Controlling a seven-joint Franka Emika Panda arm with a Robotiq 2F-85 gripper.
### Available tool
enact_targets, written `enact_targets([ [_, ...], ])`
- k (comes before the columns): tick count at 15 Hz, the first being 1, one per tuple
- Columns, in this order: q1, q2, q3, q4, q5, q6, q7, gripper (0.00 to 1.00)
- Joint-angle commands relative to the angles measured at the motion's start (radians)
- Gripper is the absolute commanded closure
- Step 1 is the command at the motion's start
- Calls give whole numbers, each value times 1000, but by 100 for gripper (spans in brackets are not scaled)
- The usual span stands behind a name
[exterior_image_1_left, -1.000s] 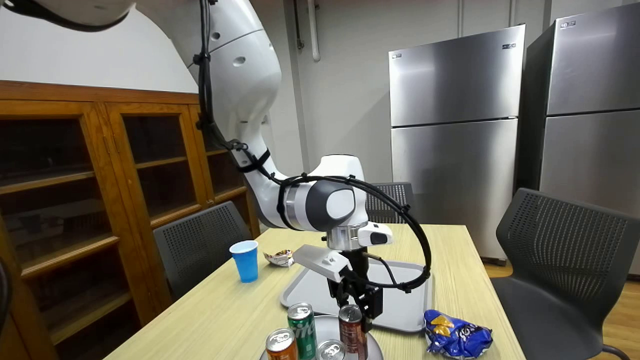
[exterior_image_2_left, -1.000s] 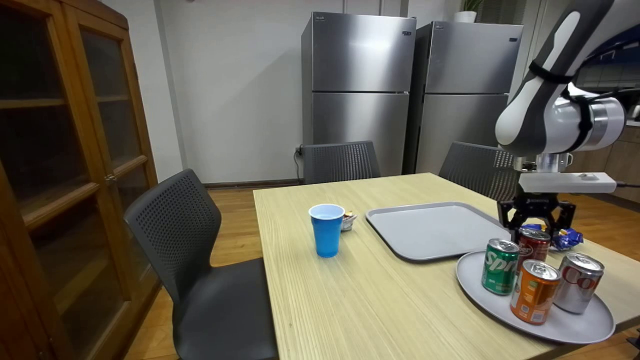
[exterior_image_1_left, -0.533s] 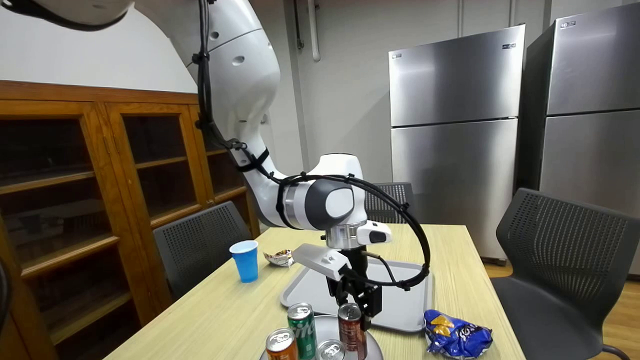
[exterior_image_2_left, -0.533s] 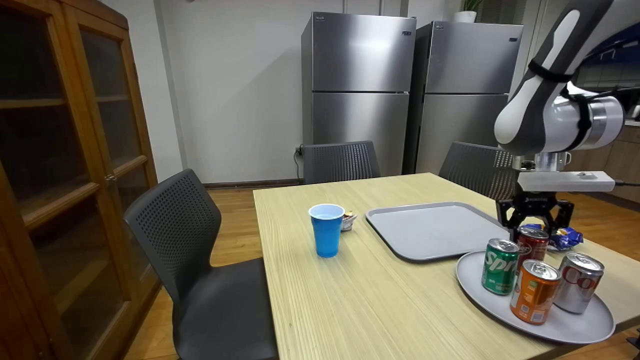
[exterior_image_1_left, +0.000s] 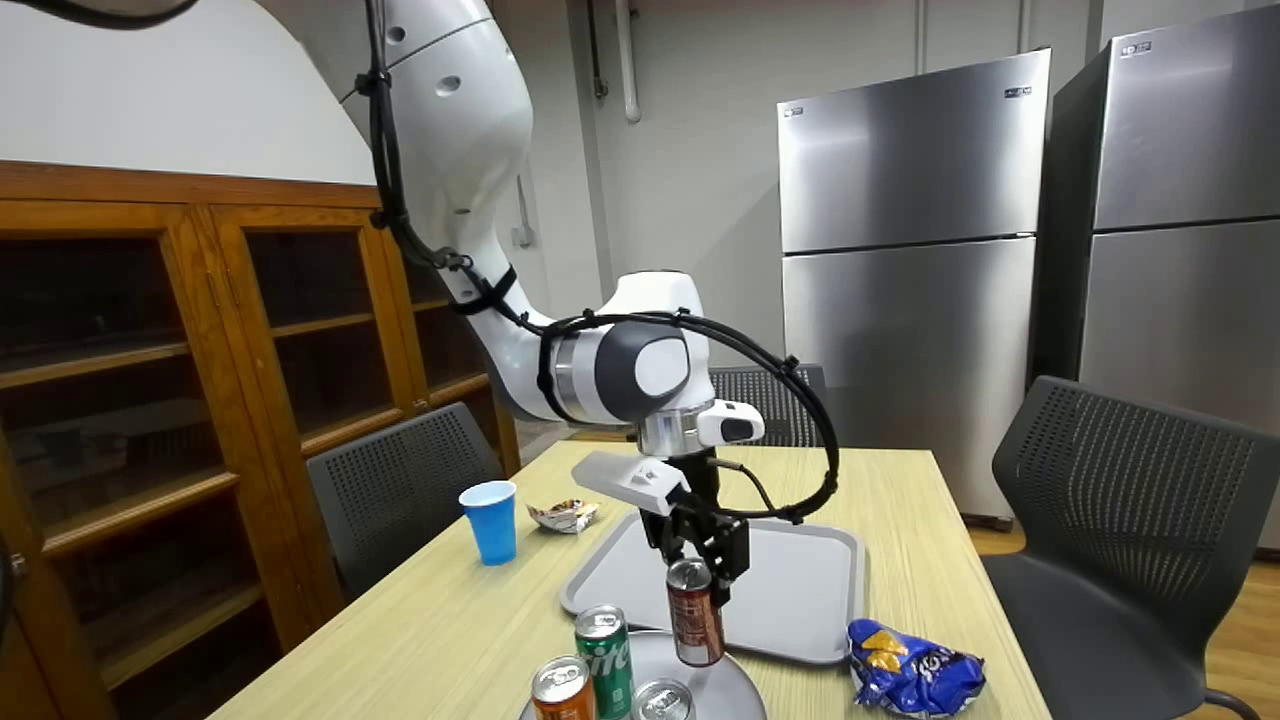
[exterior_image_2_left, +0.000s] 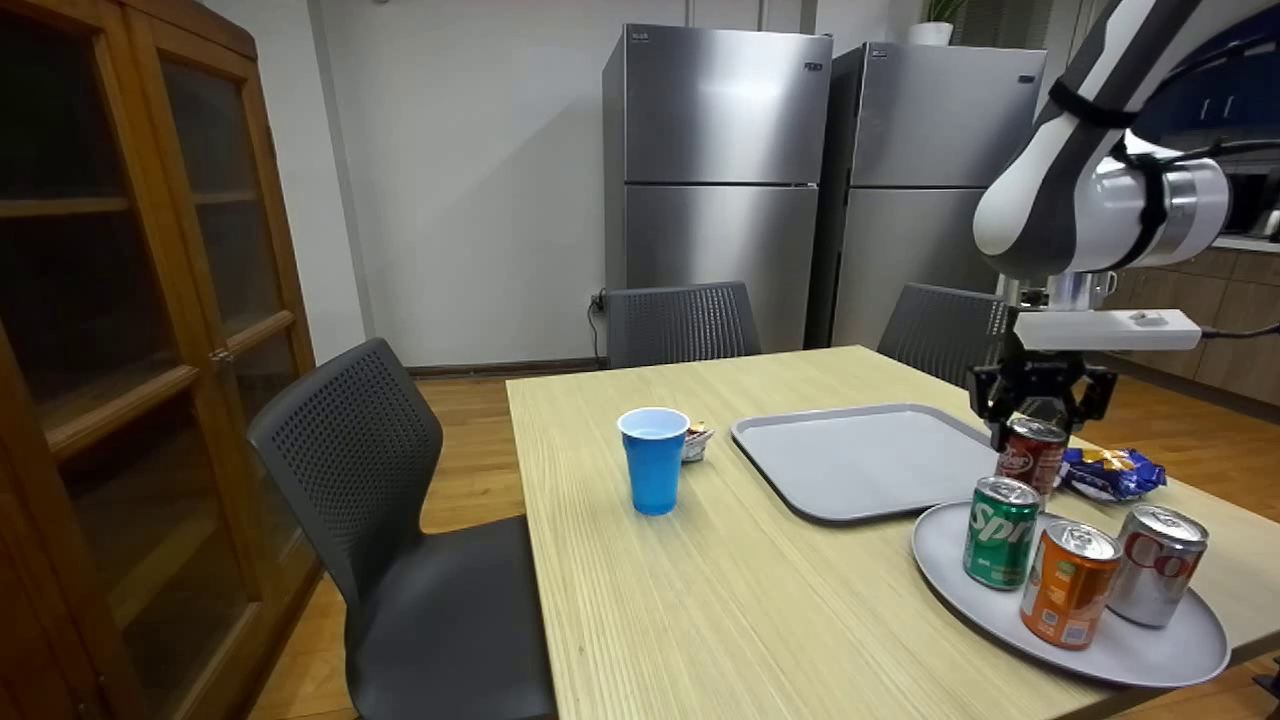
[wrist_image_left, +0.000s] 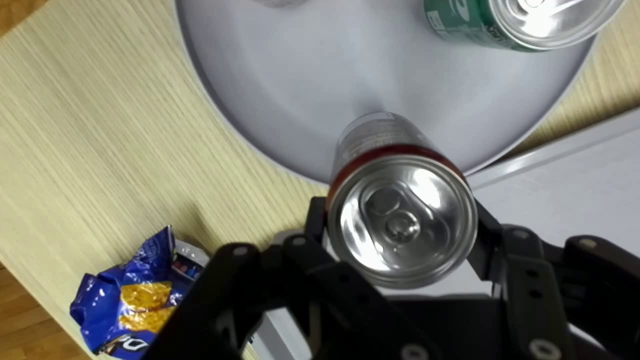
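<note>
Looking across a pale wooden table (exterior_image_2_left: 740, 600) toward a plain grey wall (exterior_image_2_left: 470, 200), taking in two steel refrigerators (exterior_image_1_left: 910, 270) at the back, a potted plant (exterior_image_2_left: 930, 34) on top of one, and a glass-fronted wooden cabinet (exterior_image_1_left: 240, 400) along the side. Passing dark chairs (exterior_image_1_left: 1130, 500) around the table, glimpsing wooden floor (exterior_image_2_left: 475, 450) beyond it. Turning now to the gripper (wrist_image_left: 400, 225), hanging below a white arm (exterior_image_1_left: 465, 130): standing parted only by the width of the red can (exterior_image_1_left: 695, 620), pressing black fingers (wrist_image_left: 316, 220) against both sides of it, close under the lid (wrist_image_left: 390, 235). Holding on, no doubt about that, and holding about upright, right between those fingers and over the edge of a round grey plate (wrist_image_left: 300, 75). Showing the silvery lid straight to the wrist view, and showing clear space there between the red can and the green can (wrist_image_left: 525, 25). Counting the others standing on the plate: that green can, an orange can (exterior_image_2_left: 1070, 590) and a silver can (exterior_image_2_left: 1158, 570), grouped close together. Moving the eye along to a rectangular grey tray (exterior_image_2_left: 870, 460), lying right beside the plate, and then to a crumpled blue snack bag (exterior_image_1_left: 915, 670) near the table's edge. Finding, in both exterior views, a blue cup (exterior_image_2_left: 653, 470), showing white inside, well apart from the plate, standing on the table near a crumpled wrapper (exterior_image_1_left: 565, 516).
</note>
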Motion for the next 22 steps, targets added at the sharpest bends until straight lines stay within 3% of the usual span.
enact_targets([
  [1, -3, -23, 40, 30, 7, 2, -35, 61],
  [11, -5, 104, 160, 264, 63, -4, -106, 61],
  [22, 39, 346, 197, 613, 41, -76, -87, 61],
])
